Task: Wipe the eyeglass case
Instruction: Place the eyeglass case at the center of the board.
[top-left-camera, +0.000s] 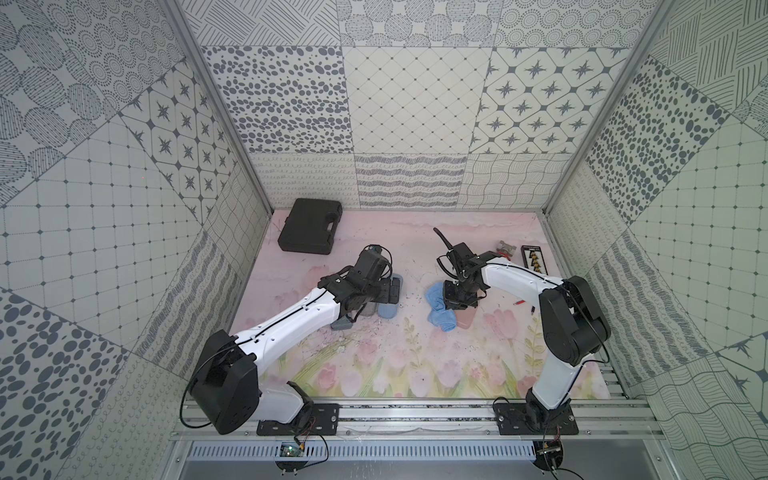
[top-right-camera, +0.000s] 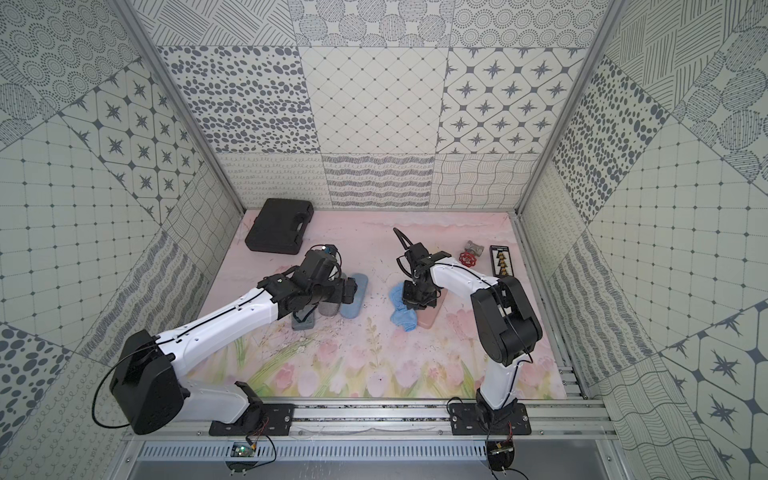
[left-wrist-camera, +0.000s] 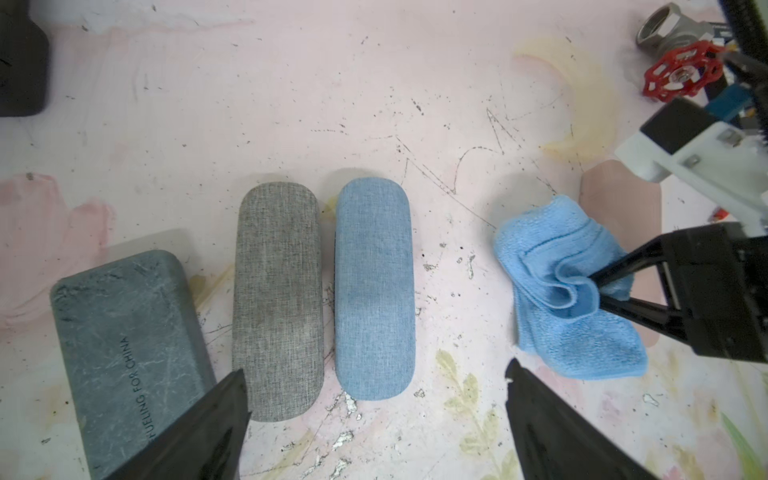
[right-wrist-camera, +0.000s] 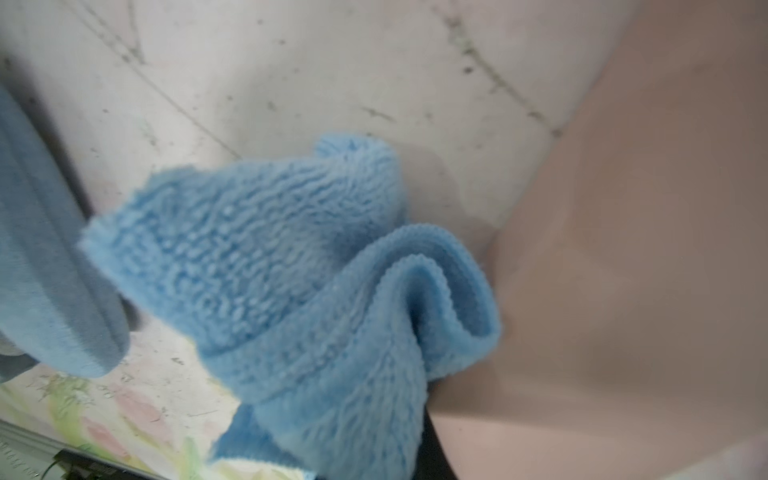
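Several eyeglass cases lie on the flowered mat. A dark grey-green case (left-wrist-camera: 124, 353), a grey fabric case (left-wrist-camera: 278, 299) and a blue fabric case (left-wrist-camera: 374, 291) lie side by side. My left gripper (left-wrist-camera: 376, 370) hovers open above them, holding nothing; in a top view it (top-left-camera: 395, 291) hides part of them. A pink case (left-wrist-camera: 619, 208) lies further right. My right gripper (left-wrist-camera: 598, 293) is shut on a bunched fold of the blue cloth (left-wrist-camera: 552, 249). The cloth (right-wrist-camera: 311, 291) hangs against the pink case (right-wrist-camera: 623, 270), along its left side.
A black tool case (top-left-camera: 309, 226) sits at the back left corner. A valve with a red handwheel (top-right-camera: 469, 255) and a black bit holder (top-left-camera: 534, 257) lie at the back right. A small red item (top-left-camera: 518, 302) lies near the right arm. Patterned walls close in three sides.
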